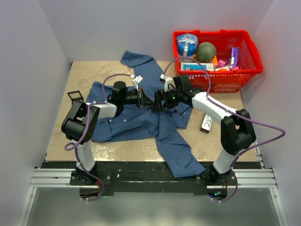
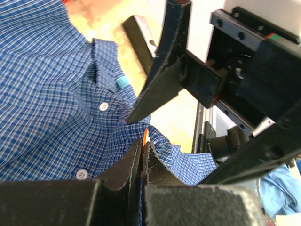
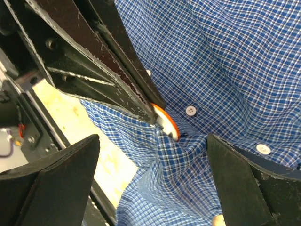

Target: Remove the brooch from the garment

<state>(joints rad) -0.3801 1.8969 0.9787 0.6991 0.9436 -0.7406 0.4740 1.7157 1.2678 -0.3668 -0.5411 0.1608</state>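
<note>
The garment [image 1: 141, 123], a blue fine-checked shirt, lies crumpled across the middle of the table. My left gripper [image 2: 142, 143] is shut on the brooch [image 2: 145, 135], whose orange edge pokes out between the fingertips. The shirt cloth [image 2: 56, 94] is drawn up into a peak at that spot. In the right wrist view the brooch [image 3: 167, 121] shows as an orange-rimmed disc at the tip of the left fingers [image 3: 117, 80], still against the cloth [image 3: 225, 56]. My right gripper [image 3: 153, 139] stands wide open facing it, one finger on each side of the peak and touching nothing. The top view hides the brooch.
A red basket [image 1: 244, 70] holding a ball, a blue roll and other items stands at the back right. A small white box [image 1: 206, 123] lies right of the shirt. A black bracket [image 1: 75, 96] sits at the table's left edge. Both grippers [image 1: 156, 101] meet over the shirt.
</note>
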